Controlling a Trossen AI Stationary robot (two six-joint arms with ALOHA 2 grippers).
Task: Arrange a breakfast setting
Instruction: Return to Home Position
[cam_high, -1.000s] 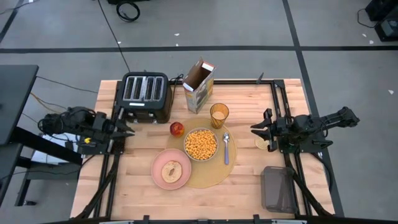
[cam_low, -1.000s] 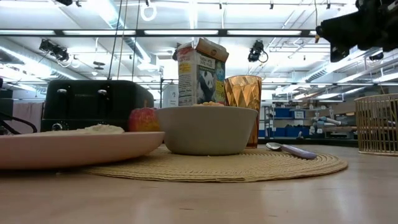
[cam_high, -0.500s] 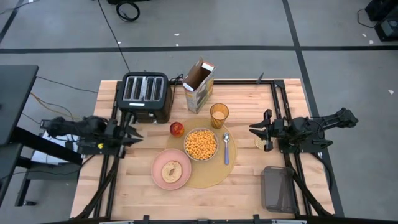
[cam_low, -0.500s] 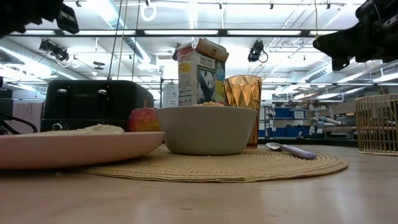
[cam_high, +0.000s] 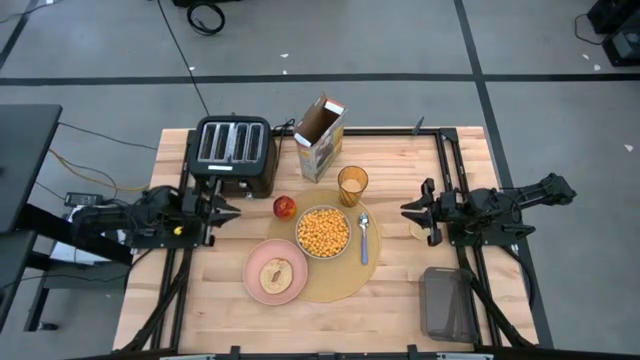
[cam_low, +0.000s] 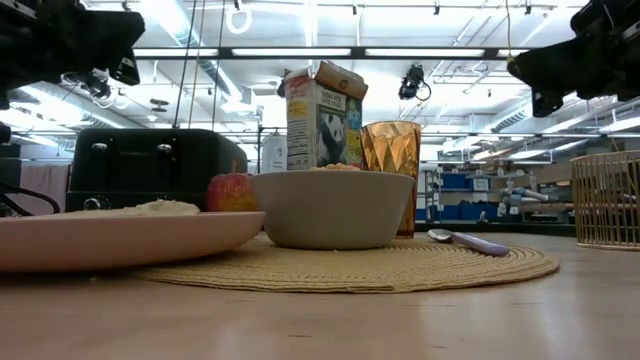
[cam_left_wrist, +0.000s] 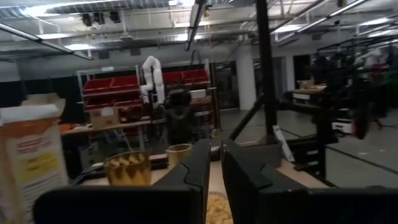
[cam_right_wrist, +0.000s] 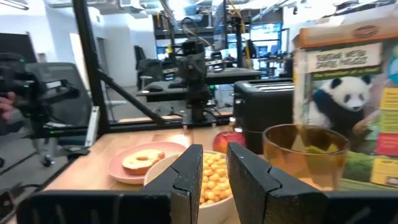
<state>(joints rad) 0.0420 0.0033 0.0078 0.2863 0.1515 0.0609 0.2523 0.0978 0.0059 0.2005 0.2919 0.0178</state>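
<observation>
High view has left gripper (cam_high: 232, 212) and right gripper (cam_high: 405, 209) empty, fingers slightly open, so we hold still, clear of toaster (cam_high: 234, 152) and placemat (cam_high: 338, 280).

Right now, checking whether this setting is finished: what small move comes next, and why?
Probably hold the left tool still where it is: bowl, plate, spoon, cup and apple are already grouped at the mat, and the right tool waits aside.
</observation>
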